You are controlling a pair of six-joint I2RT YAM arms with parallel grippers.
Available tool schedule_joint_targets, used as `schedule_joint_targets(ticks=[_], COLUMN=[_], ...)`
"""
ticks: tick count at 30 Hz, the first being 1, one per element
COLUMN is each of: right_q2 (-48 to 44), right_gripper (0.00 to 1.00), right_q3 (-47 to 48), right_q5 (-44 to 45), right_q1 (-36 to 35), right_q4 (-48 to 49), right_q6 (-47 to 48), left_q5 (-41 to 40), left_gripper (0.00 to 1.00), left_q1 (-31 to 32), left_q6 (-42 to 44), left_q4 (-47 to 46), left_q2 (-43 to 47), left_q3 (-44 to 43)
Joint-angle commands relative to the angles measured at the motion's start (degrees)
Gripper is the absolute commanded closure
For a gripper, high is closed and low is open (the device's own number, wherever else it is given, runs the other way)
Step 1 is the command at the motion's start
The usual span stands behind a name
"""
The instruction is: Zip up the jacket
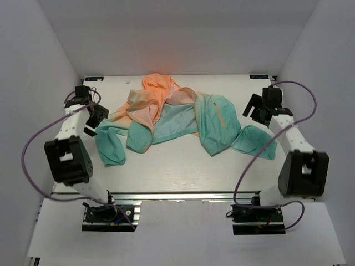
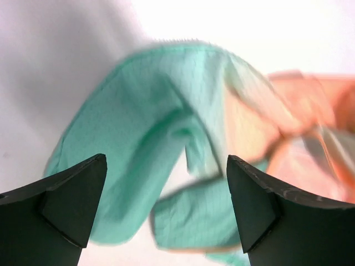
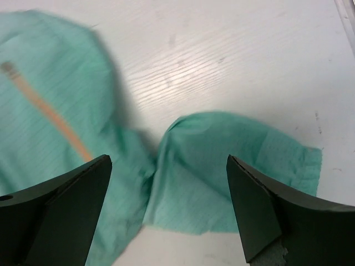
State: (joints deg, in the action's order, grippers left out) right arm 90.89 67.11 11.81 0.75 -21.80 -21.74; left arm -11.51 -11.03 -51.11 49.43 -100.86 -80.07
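Observation:
The jacket (image 1: pixel 177 119) lies crumpled and open on the white table, peach-orange hood at the back, teal panels and sleeves toward the front. An orange pocket zip (image 1: pixel 218 113) shows on its right panel. My left gripper (image 1: pixel 95 117) is open and empty above the left teal sleeve (image 2: pixel 138 166). My right gripper (image 1: pixel 256 109) is open and empty above the right teal sleeve (image 3: pixel 222 172), with the pocket zip (image 3: pixel 50 113) to its left. The front zipper's ends are not clear among the folds.
White walls enclose the table (image 1: pixel 183 172) on the left, back and right. Purple cables loop beside both arms. A metal rail (image 1: pixel 183 195) runs along the table's near edge.

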Motion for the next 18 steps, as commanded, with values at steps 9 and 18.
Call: schedule_joint_targets(ticks=[9,18], right_q2=[-12.77,4.45], right_gripper=[0.20,0.33], right_q3=[-9.45,-7.26], right_q5=[-12.42,-13.05], right_q1=[-28.96,-34.06], right_q4=[-0.35,0.35], right_q6=[8.02,9.88], left_q5=[10.20,14.68], left_gripper=[0.02,0.02], left_q1=[7.41,16.83], left_q6=[9.81,9.10], left_q4=[-4.52,-8.56], left_q2=[23.43,19.91], left_q3=[17.22,23.73])
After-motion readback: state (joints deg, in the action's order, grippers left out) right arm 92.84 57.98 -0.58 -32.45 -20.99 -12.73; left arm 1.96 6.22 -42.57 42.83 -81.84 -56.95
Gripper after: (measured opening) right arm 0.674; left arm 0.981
